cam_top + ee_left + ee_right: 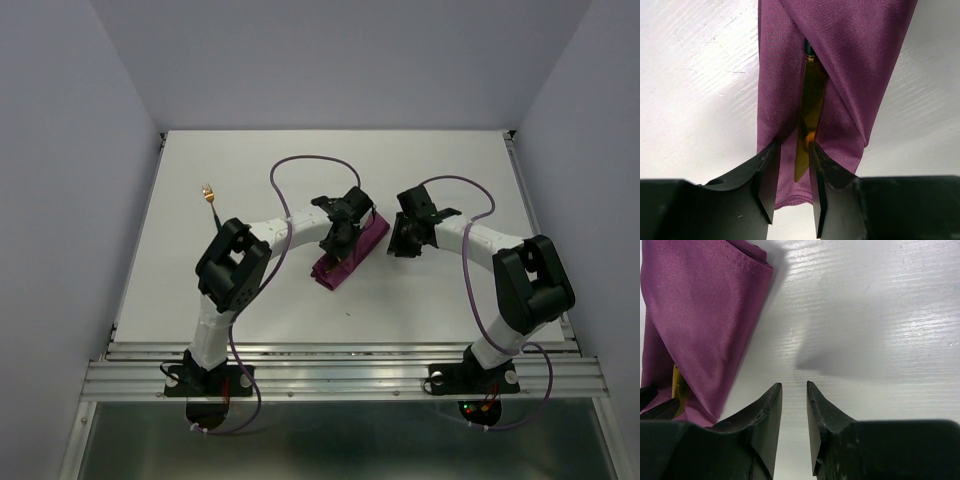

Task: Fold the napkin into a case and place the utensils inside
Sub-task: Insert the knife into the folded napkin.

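Note:
The plum-purple case (pixel 352 258) lies as a narrow folded strip at mid table. In the left wrist view the case (pixel 855 60) holds the knife (pixel 811 95). Its gold blade sticks out of the fold and its black handle is mostly hidden inside. My left gripper (pixel 792 142) is over the near end of the case (pixel 338 238), jaws slightly apart around the blade tip, with cloth showing between the left finger and the blade. My right gripper (pixel 794 384) is empty and narrowly open over bare table, just right of the case (pixel 695 305). The fork (pixel 209 193) lies apart at far left.
The white table (pixel 450 170) is walled on three sides by grey panels. Purple cables loop over both arms. The left arm's elbow (pixel 232 262) stands near the fork's handle. A metal rail (pixel 340 375) runs along the near edge.

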Controlling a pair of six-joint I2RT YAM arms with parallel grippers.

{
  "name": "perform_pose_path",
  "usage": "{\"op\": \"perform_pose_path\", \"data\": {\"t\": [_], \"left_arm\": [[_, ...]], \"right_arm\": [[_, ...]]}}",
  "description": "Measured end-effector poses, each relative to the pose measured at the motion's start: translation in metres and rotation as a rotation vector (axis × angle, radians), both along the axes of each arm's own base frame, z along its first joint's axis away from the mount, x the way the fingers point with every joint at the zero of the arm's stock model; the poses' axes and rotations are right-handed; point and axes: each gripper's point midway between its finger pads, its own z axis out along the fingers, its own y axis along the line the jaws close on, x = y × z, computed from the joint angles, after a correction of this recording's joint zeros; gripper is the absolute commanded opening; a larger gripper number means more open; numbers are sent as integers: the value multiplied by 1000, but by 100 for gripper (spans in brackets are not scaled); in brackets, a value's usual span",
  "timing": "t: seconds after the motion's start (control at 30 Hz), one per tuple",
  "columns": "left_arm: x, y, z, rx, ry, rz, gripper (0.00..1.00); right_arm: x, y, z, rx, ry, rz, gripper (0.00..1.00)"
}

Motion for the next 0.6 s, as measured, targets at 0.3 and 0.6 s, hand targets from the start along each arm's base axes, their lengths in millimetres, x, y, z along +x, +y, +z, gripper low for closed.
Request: {"op": "perform_pose_path", "data": {"t": [0.3,0.6], "left_arm": [[0,-2,-7,-8,17,-3,40],[0,-5,-11,-17,23,-7,41]], "right_arm": [[0,0,1,1,-1,0,32],[0,0,1,1,-1,0,32]]}}
